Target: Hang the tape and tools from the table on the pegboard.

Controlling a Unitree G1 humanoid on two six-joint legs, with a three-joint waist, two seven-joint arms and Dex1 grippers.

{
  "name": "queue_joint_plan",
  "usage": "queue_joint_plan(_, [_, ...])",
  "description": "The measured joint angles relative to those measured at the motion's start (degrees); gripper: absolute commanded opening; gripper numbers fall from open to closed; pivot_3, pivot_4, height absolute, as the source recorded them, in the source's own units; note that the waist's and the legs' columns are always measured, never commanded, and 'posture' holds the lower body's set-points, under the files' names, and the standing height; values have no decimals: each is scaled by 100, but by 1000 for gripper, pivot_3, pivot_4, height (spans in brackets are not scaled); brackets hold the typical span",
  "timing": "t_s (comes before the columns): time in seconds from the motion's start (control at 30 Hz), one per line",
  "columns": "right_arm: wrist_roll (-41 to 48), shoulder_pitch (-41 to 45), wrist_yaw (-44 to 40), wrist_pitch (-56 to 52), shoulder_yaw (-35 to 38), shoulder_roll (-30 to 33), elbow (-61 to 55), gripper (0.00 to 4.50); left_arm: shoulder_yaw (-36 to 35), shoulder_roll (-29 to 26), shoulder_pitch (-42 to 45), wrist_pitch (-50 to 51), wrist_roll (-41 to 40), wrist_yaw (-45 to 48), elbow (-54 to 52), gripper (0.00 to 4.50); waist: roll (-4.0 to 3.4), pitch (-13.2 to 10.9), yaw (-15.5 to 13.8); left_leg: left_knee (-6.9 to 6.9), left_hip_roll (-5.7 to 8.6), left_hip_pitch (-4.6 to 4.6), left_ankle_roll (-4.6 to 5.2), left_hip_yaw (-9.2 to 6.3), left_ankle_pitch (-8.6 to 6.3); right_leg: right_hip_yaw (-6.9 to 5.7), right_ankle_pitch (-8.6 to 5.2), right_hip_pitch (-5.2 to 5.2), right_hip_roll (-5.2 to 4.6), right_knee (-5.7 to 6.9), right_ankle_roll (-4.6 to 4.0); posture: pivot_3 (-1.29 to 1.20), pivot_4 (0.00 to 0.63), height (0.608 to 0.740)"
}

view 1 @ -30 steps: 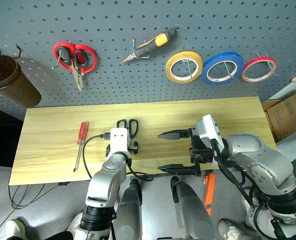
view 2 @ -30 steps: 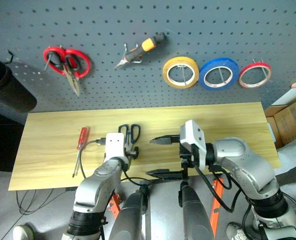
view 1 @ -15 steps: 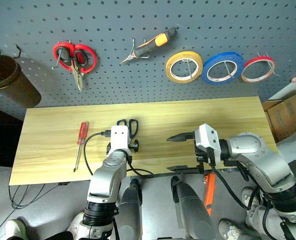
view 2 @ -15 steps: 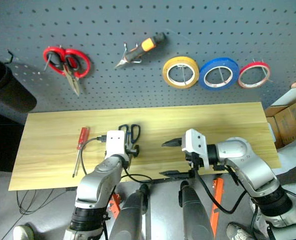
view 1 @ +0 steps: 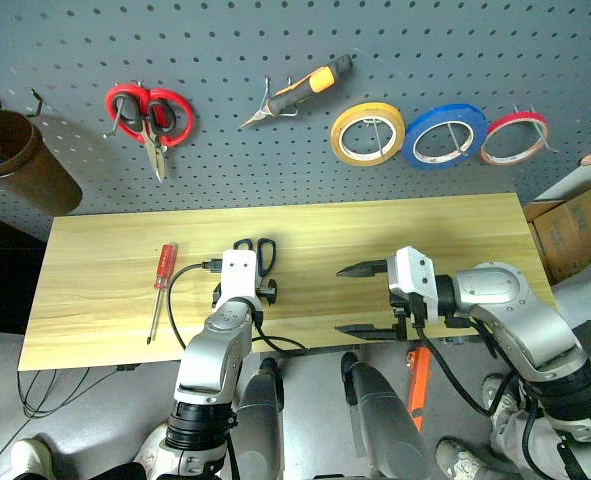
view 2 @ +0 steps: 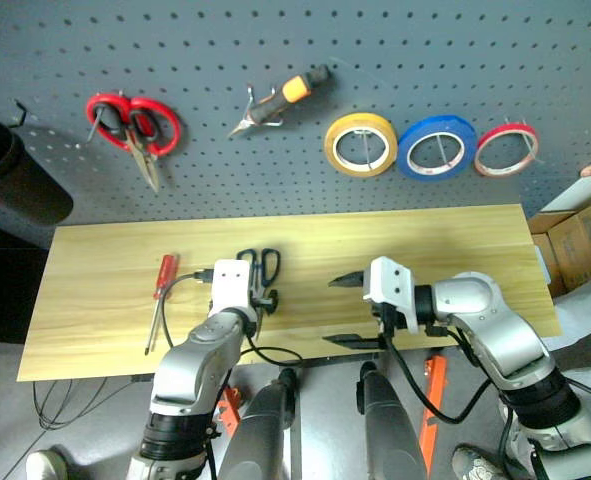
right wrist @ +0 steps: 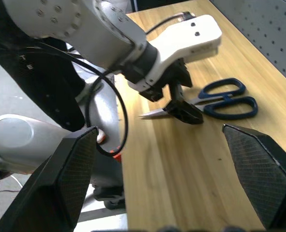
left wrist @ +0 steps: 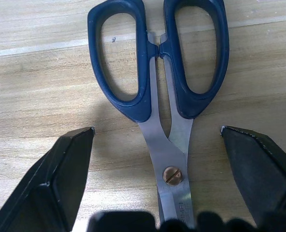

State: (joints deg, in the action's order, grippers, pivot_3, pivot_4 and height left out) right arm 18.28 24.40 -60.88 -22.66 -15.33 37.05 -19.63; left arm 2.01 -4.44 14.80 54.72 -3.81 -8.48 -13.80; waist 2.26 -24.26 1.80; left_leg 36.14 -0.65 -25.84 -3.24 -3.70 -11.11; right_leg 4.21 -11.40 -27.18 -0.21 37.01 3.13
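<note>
Blades of the dark-blue-handled scissors [left wrist: 158, 82] mostly hidden under the left pincer [left wrist: 157, 140] in the head views, with just the two handle loops peeking out past the white wrist housing; tips cut off below the pivot screw in the left wrist view. Lying flat on the table [view 1: 455, 240], about midway along its length, handles toward the back edge, blades toward the front edge. Handles deep navy and oval, blades plain steel, a copper-coloured screw at the pivot. Left pincer spread wide, one black finger on each side of the blades, touching neither. Right pincer [view 1: 360, 299] also spread wide and holding nothing, poised over the front edge right of centre and pointing toward the left end of the table. Slim red-handled screwdriver [view 1: 160, 283] lying near the left end, handle toward the back edge, thin shaft running to the front edge and hard to follow against the wood. Thin red ring of tape [view 1: 516, 138] hanging on the pegboard [view 1: 225, 150] above the right end, just beside the blue roll [view 1: 445, 135], then the yellow roll [view 1: 367, 133]. Red-handled scissors [view 1: 149, 117] hanging on hooks above the left end. An orange-and-black-handled tool [view 1: 297, 90] hanging tilted on hooks above the middle, its metal tip too small to make out. A brown cup [view 1: 23, 160] at the far left, partly cut off.
</note>
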Motion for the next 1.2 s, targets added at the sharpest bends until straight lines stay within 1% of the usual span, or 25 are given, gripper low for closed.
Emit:
queue_joint_plan(0.17, [-184,114,22,240,1,-121,206,4479,-2,4,7,6,77,29,-2,4500,0,0,-1,-1,0,0,0,0,0,0,0,0,0,-1,0,-11,494,740])
queue_joint_plan(0.2, [-188,114,24,263,1,-144,219,4500,1,3,10,2,97,30,-2,4118,0,-1,-2,-1,0,0,0,-1,0,-1,0,0,0,-1,0,-11,494,740])
queue_joint_plan(0.23, [-188,116,30,271,1,-159,232,4500,4,3,14,-9,118,30,-2,3926,1,-1,-2,-1,0,0,0,-1,0,0,0,0,0,-1,0,-11,494,740])
queue_joint_plan(0.27, [-188,116,41,271,1,-166,245,4500,4,-1,17,-14,140,29,-2,3641,1,-2,0,-1,0,0,0,0,0,0,0,0,0,-1,0,-14,493,740])
queue_joint_plan(0.43, [-187,116,73,271,4,-173,265,4500,-14,-37,20,-21,229,31,10,1847,1,-8,5,-2,-1,0,0,-1,0,0,0,0,0,-1,0,-14,493,740])
queue_joint_plan(0.53, [-186,117,85,271,4,-173,292,4500,-18,-37,21,-30,247,32,14,849,1,-11,4,-1,-1,0,0,0,0,0,0,0,0,-1,0,-13,494,740])
queue_joint_plan(0.6, [-184,118,85,271,4,-172,294,4500,-20,-32,40,-47,260,29,5,551,1,-11,0,-1,-1,0,-1,-1,0,0,0,0,0,0,0,-13,494,740])
queue_joint_plan(0.93, [-180,167,46,271,4,-188,364,4500,-33,35,41,-45,360,23,-10,520,1,-11,1,-1,0,1,-1,0,0,0,0,0,0,0,0,-2,490,740])
queue_joint_plan(1.2, [-184,215,3,318,4,-215,467,4500,-169,212,38,-65,362,37,-16,520,1,-11,0,-2,0,0,-1,0,0,0,0,0,0,-2,1,-10,486,740])
